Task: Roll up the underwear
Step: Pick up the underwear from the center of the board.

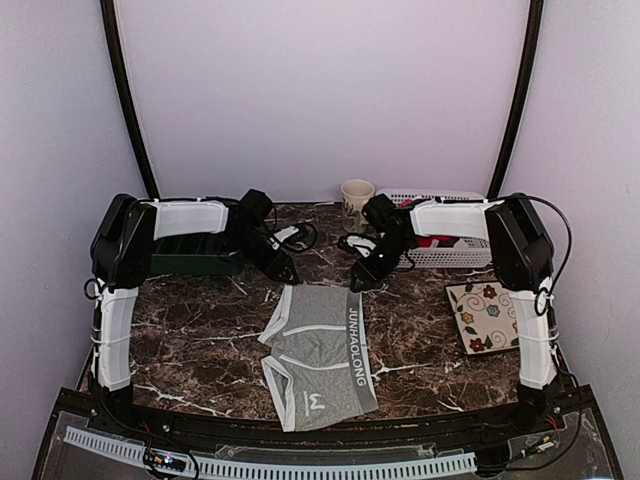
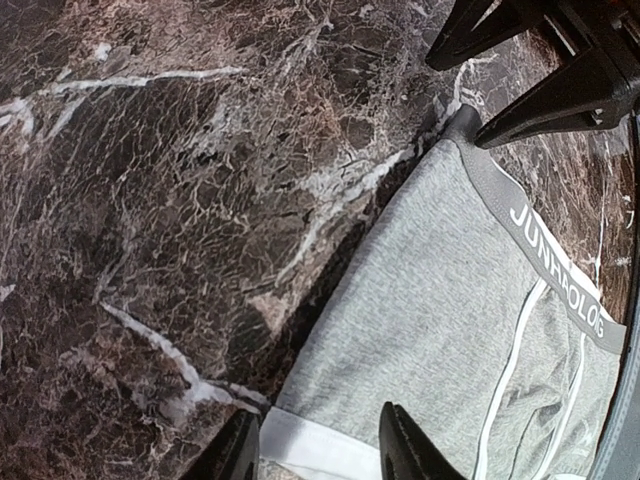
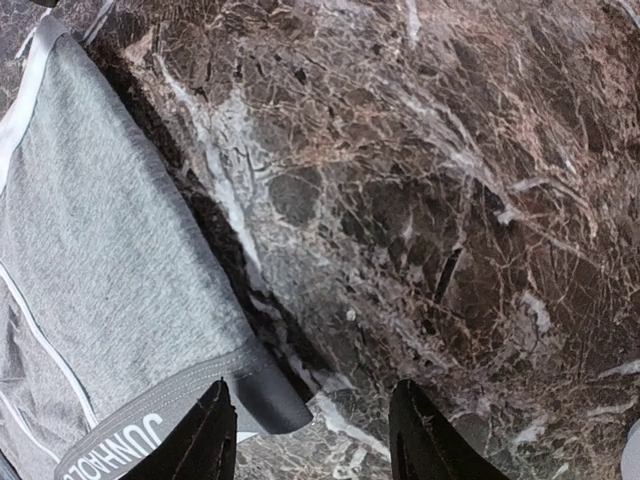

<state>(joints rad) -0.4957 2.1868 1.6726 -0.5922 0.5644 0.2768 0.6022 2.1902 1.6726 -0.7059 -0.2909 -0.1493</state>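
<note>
The main risk is a poor pinch at either far corner. The right jaws straddle only the very tip of the waistband [image 3: 265, 395], with bare tabletop [image 1: 200, 340] filling most of the gap between them, so closing there could catch marble alone or a sliver of elastic that slips out when the roll begins. The left jaws stand over the white hem [image 2: 310, 445] of a leg opening. A shallow grip here would likely take just the top layer, and the layers beneath would stay flat and the roll would come out loose. If one side bites and the other misses, the cloth would probably skew instead of rolling straight. The two sets of jaws also stand near each other, so drifting inward could bring them to knock together.

The grey underwear [image 1: 322, 350] lies flat on the tabletop on the arm-base side of the cup [image 1: 357, 195], well apart from it, with its lettered waistband running along its right edge. Both sets of jaws hang between the cup and the garment's far edge, one at each far corner. The left jaws are about half open and hold nothing; the white hem lies slack between the fingertips [image 2: 410, 450]. The right jaws are likewise about half open and empty, the waistband's end lying just inside the left of its two fingers. Whether either set already touches the cloth cannot be told.
</note>
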